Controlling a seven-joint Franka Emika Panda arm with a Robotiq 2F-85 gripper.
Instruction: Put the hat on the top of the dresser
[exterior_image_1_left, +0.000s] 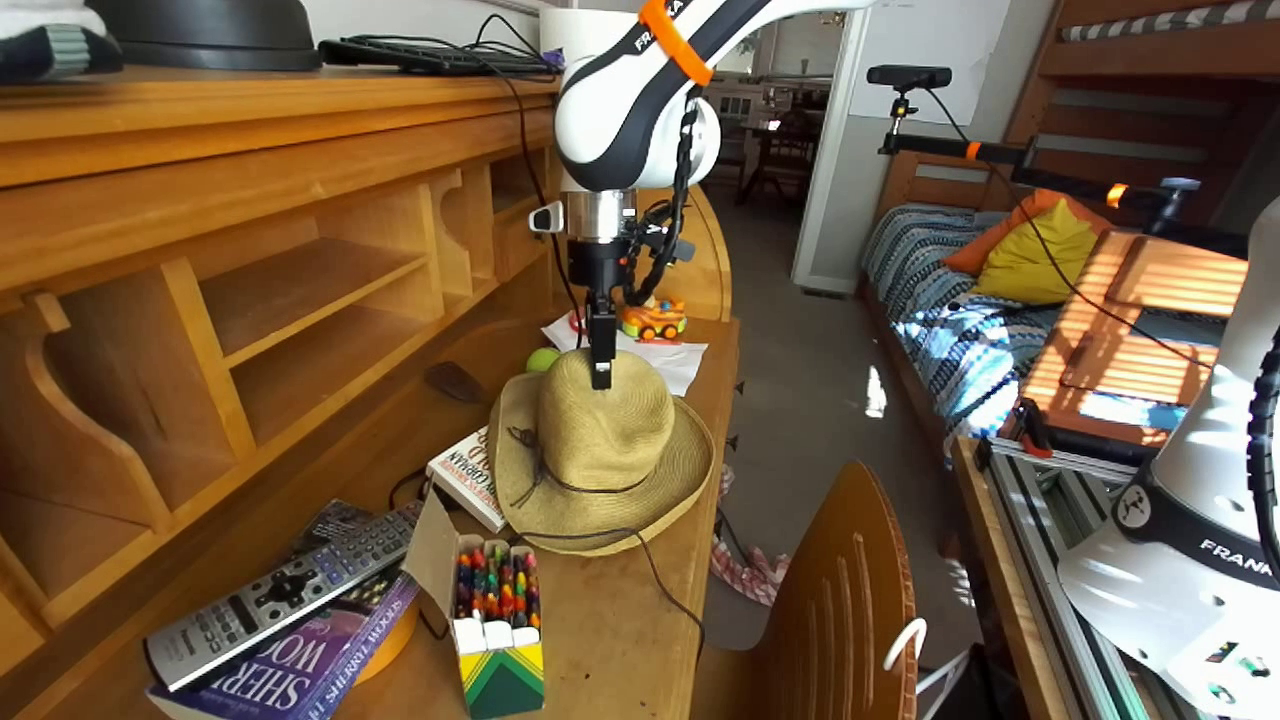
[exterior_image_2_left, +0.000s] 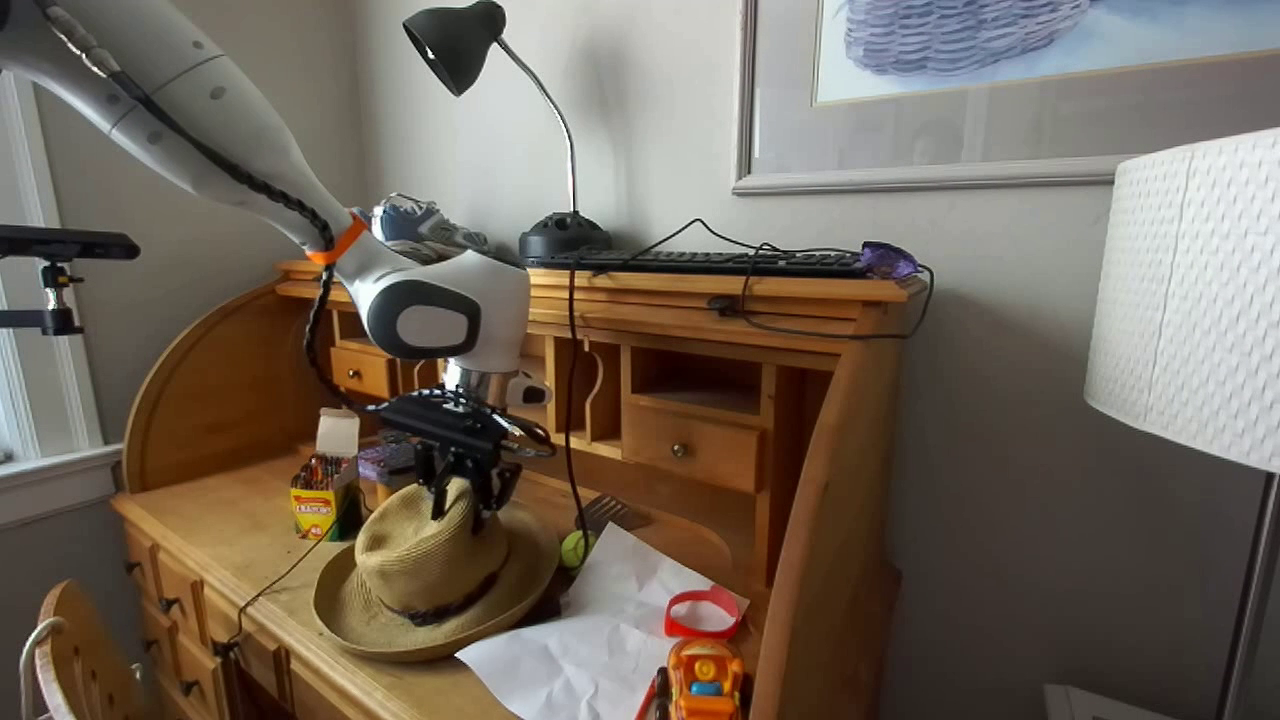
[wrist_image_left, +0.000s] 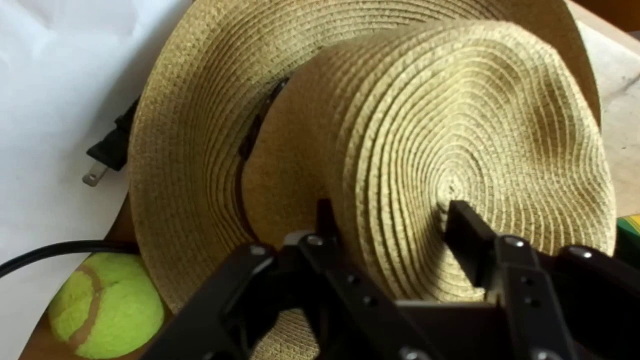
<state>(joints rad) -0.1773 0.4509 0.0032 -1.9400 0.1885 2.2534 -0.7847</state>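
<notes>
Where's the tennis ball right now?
In the wrist view, the tennis ball lies at lower left, beside the hat and just below the black cord, with white paper to its left.

My feed shows FRANK on the arm's base (exterior_image_1_left: 1170, 575), FR and KA astride an orange band (exterior_image_1_left: 678, 44), SHERRYL WOODS on a purple book (exterior_image_1_left: 310, 660), probably CORMAN on a white book (exterior_image_1_left: 468, 482), faint Panasonic on the remote (exterior_image_1_left: 282, 588), Crayola on a yellow box (exterior_image_2_left: 314, 512).

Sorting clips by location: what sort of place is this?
Probably a home bedroom, perhaps a child's: in the exterior views there's a bunk bed, a roll-top-style desk and an orange toy car.
</notes>
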